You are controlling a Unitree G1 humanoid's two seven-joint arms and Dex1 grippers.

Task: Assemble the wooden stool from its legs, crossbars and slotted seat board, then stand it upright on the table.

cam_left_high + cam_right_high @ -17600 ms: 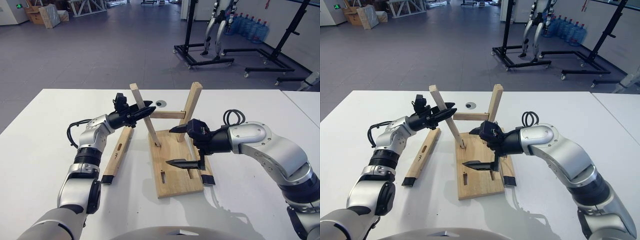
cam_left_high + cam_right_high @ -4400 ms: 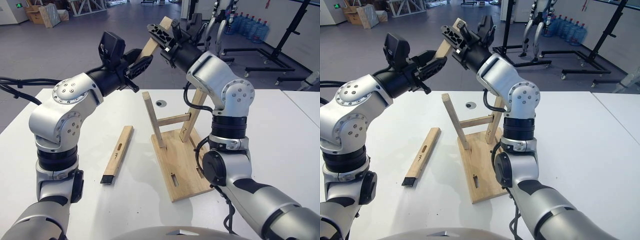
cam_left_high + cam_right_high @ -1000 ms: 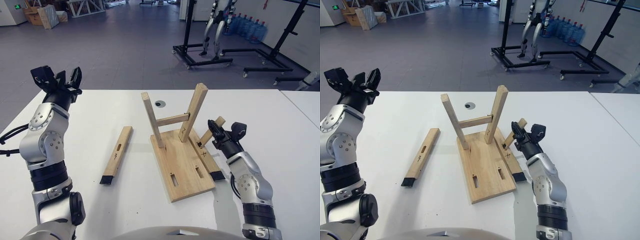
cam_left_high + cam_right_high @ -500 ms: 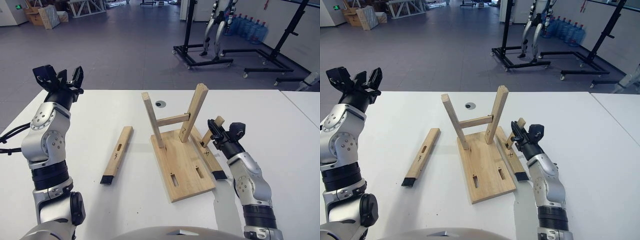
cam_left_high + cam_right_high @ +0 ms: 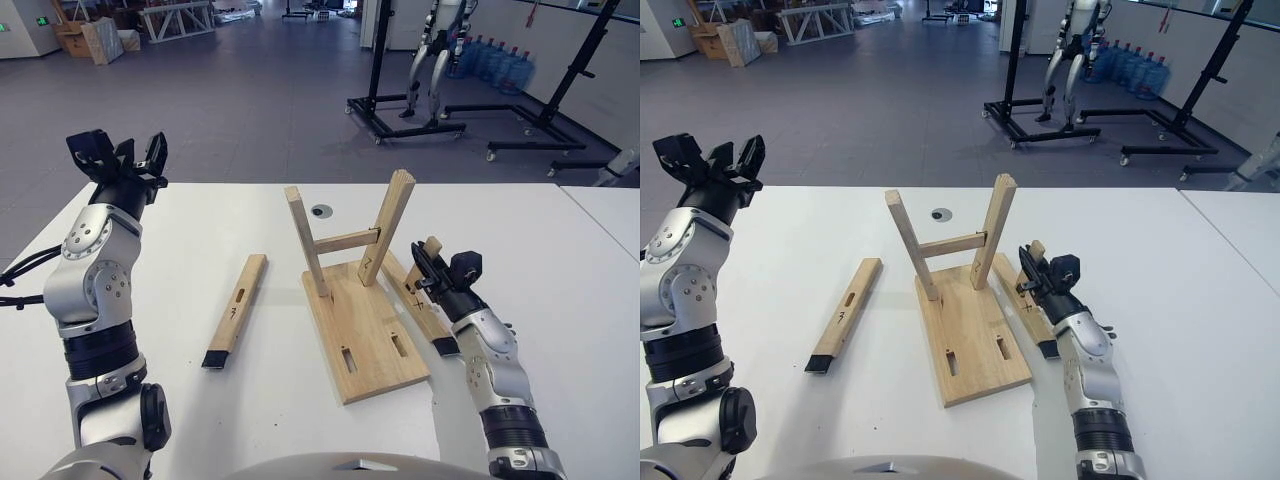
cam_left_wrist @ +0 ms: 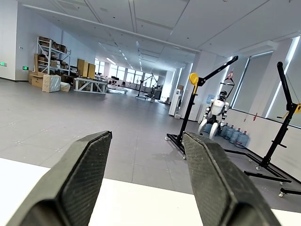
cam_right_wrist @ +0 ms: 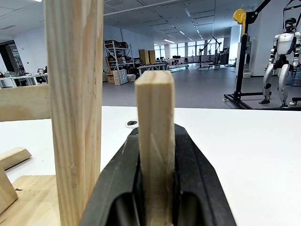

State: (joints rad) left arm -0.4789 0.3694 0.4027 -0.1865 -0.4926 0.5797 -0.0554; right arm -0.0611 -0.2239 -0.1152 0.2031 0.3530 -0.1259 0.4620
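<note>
The slotted seat board (image 5: 372,325) lies flat at mid-table. Two legs (image 5: 305,242) (image 5: 386,226) stand in its far slots, joined by a crossbar (image 5: 344,240). A third leg (image 5: 425,310) with a black foot lies along the board's right edge, a short crossbar standing up from its slot. My right gripper (image 5: 428,275) is shut on that short crossbar, and the crossbar (image 7: 155,141) shows between the fingers in the right wrist view. A fourth loose leg (image 5: 236,311) lies left of the board. My left gripper (image 5: 118,160) is held high at the far left, open with nothing in it (image 6: 148,141).
The white table (image 5: 560,260) has a small round hole (image 5: 320,211) behind the stool parts. Bare table surface lies to the left and right of the parts. Black wheeled racks (image 5: 420,110) and a standing robot are on the floor well beyond the far edge.
The right arm came down from holding a crossbar high. In the last second the right gripper edged its crossbar slightly closer to the board; the left arm stayed nearly still.
</note>
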